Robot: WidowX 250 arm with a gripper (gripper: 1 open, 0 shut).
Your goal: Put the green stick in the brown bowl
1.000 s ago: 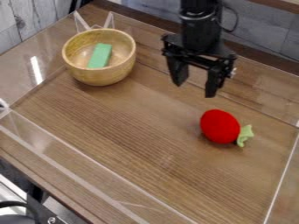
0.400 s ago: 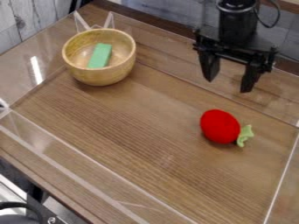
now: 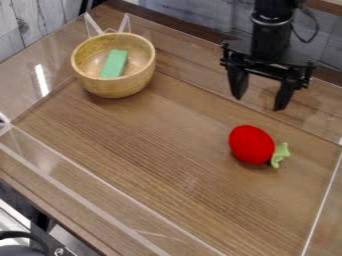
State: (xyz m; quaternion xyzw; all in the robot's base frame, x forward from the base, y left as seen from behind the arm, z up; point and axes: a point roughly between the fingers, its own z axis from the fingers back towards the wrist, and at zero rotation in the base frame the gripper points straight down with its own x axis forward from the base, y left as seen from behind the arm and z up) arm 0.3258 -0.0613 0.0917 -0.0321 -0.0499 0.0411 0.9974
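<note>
Green and matte, the green stick lies flat inside the brown bowl, well off to the left of our gripper, so we judge the placing step done. Our black gripper hangs over the wooden table with its jaws spread and nothing between them. What we judge is left is only to draw clear without brushing anything. The bowl is pale turned wood, thick-walled with a smooth round rim. Just below the gripper and slightly right sits a matte red strawberry toy with a small green leaf.
</note>
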